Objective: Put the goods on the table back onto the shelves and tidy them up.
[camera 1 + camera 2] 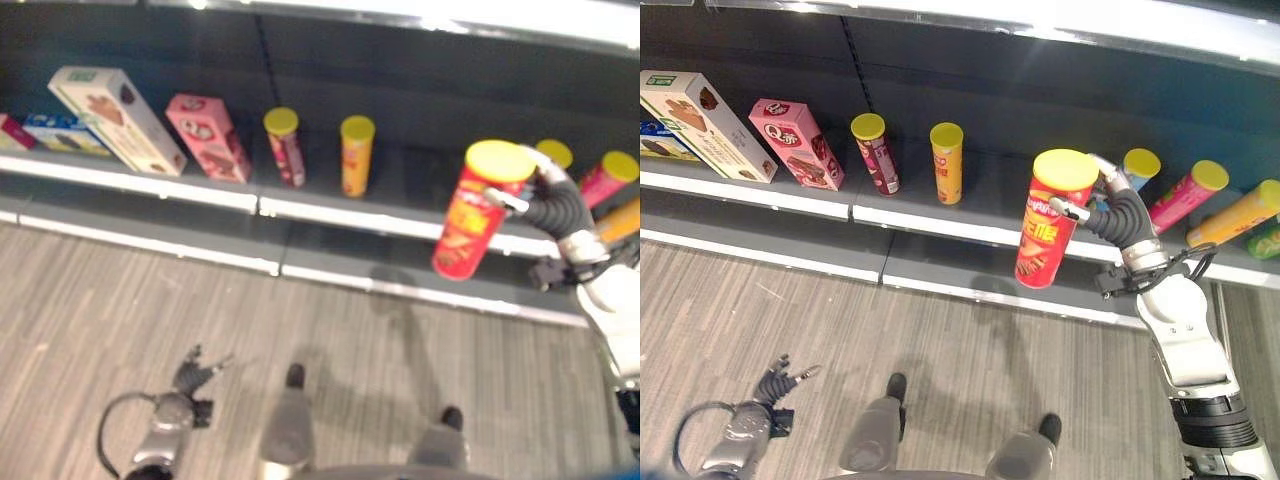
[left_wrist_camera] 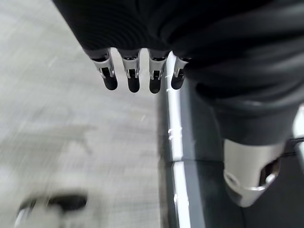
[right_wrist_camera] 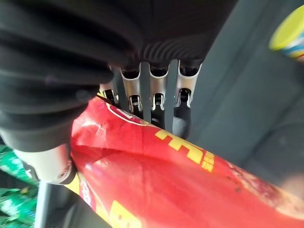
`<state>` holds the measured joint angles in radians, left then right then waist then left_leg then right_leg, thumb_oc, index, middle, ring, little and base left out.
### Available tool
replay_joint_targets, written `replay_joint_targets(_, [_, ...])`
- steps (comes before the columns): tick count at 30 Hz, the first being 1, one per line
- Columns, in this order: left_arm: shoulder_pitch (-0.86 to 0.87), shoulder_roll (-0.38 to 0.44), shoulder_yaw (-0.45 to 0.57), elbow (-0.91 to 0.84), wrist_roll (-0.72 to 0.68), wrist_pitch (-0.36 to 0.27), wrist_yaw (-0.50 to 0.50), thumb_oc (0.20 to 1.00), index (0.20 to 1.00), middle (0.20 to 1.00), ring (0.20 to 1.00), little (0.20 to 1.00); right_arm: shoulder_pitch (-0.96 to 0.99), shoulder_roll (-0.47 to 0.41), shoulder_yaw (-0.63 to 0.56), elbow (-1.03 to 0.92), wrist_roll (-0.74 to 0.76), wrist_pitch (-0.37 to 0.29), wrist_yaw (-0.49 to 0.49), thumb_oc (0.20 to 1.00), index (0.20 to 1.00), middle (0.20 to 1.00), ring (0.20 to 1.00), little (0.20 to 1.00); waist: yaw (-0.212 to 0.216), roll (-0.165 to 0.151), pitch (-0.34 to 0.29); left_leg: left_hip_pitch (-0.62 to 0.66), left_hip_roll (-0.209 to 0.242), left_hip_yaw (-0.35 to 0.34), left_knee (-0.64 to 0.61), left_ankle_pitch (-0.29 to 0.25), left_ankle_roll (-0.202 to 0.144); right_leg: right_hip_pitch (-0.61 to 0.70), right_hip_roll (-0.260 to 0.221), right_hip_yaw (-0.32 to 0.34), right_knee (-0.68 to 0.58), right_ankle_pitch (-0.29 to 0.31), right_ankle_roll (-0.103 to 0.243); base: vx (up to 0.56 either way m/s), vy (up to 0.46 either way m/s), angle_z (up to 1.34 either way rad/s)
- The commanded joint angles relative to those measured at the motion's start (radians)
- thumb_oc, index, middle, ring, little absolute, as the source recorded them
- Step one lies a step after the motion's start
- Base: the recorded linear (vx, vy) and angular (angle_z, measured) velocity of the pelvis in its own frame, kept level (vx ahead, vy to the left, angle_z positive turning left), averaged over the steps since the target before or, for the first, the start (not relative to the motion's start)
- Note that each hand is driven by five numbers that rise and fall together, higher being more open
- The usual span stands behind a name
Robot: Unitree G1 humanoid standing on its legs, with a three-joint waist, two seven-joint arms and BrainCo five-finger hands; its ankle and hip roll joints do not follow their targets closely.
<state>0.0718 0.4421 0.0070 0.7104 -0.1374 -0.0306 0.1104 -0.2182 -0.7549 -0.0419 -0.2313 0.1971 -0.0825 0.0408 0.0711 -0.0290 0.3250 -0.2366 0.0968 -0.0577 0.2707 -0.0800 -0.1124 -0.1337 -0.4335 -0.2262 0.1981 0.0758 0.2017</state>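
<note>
Your right hand (image 1: 1118, 212) has its fingers and thumb wrapped around a red can (image 1: 1048, 222) with a yellow lid and yellow print down its side. You hold it nearly upright, its lower end tipped slightly toward your left, in the air in front of the dark grey shelf (image 1: 970, 215). Your left hand (image 1: 778, 385) hangs low over the floor (image 1: 970, 350), fingers loosely extended and holding nothing.

The shelf runs across the scene with a pale front edge and a lower ledge beneath it. On it, from your left, stand a cream box (image 1: 698, 122) and a pink box (image 1: 797, 142), both leaning, then a dark red tube (image 1: 876, 153) and a yellow tube (image 1: 948, 162), each with a yellow lid. Behind your right hand a blue tube (image 1: 1139, 168) stands, and beyond it a pink tube (image 1: 1188, 194) and an orange tube (image 1: 1236, 214) lean. The floor is grey wood-grain planking.

The right wrist view brings you close on the can: the fingertips (image 3: 181, 124) press its glossy red wall, with green packaging (image 3: 14, 197) at the edge. The left wrist view shows the straightened fingers (image 2: 133, 78) above the floor and the shelf's pale edge.
</note>
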Motion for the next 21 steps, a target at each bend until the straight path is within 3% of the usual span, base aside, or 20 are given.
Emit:
replay_joint_targets(1, [0.074,-0.021,0.024,-0.012,-0.007,-0.004,0.005,1.0,1.0,1.0,1.0,1.0,-0.079,-0.085,-0.046,-0.055,-0.002,-0.045,-0.034,0.2,0.2,0.2,0.2,0.2,-0.009,0.01,0.003,0.019,0.094,-0.038,-0.056,-0.039,-0.052,-0.021,0.065,0.046,-0.087,-0.014,0.018,-0.04,0.031,-0.23])
replay_joint_targets(2, [0.064,-0.028,0.028,-0.004,-0.016,-0.01,0.01,1.0,1.0,1.0,1.0,1.0,-0.086,-0.084,-0.042,-0.052,-0.004,-0.036,-0.034,0.2,0.2,0.2,0.2,0.2,-0.015,0.008,0.012,0.018,0.084,-0.04,-0.057,-0.034,-0.048,-0.032,0.08,0.075,-0.089,-0.017,0.016,0.03,0.056,-0.14])
replay_joint_targets(4, [0.071,-0.043,0.034,0.003,-0.036,-0.022,0.009,1.0,1.0,1.0,1.0,1.0,-0.122,-0.081,-0.018,-0.039,0.017,-0.048,-0.037,0.2,0.2,0.2,0.2,0.2,0.001,0.001,0.019,0.015,0.078,-0.03,-0.044,-0.037,-0.054,-0.018,0.069,0.061,-0.109,0.0,0.026,0.03,0.02,-0.09])
replay_joint_targets(10, [0.069,-0.064,0.012,0.024,-0.029,-0.018,0.002,1.0,1.0,1.0,1.0,1.0,-0.136,-0.082,0.017,-0.035,-0.02,-0.039,-0.03,0.2,0.2,0.2,0.2,0.2,-0.013,0.001,0.013,0.004,0.098,-0.052,-0.071,-0.005,-0.064,-0.001,0.081,0.062,-0.142,0.003,0.034,0.05,-0.035,-0.04])
replay_joint_targets(12, [0.064,-0.07,0.001,0.014,-0.028,-0.017,0.009,1.0,1.0,1.0,1.0,1.0,-0.136,-0.078,0.024,-0.021,-0.132,-0.031,-0.066,0.2,0.2,0.2,0.2,0.2,-0.01,0.009,0.021,-0.013,0.1,-0.065,-0.073,0.002,-0.067,0.0,0.074,0.053,-0.133,-0.004,0.036,0.02,-0.029,0.21])
replay_joint_targets(15, [0.067,-0.076,-0.011,0.018,-0.025,-0.017,0.019,1.0,1.0,1.0,1.0,1.0,-0.14,-0.048,0.018,-0.002,-0.169,-0.027,-0.1,0.2,0.2,0.2,0.2,0.2,-0.003,0.02,0.031,-0.025,0.094,-0.078,-0.07,0.003,-0.067,-0.002,0.067,0.048,-0.121,-0.013,0.035,0.0,-0.009,0.23])
replay_joint_targets(21, [0.087,-0.067,-0.035,0.008,-0.021,-0.032,0.073,1.0,1.0,1.0,1.0,1.0,-0.27,0.003,0.027,0.122,-0.463,-0.003,-0.344,0.2,0.2,0.2,0.2,0.2,0.05,0.079,0.09,-0.081,0.068,-0.111,-0.079,0.024,-0.063,-0.052,0.038,0.033,-0.073,-0.034,0.034,-0.04,-0.012,0.19])
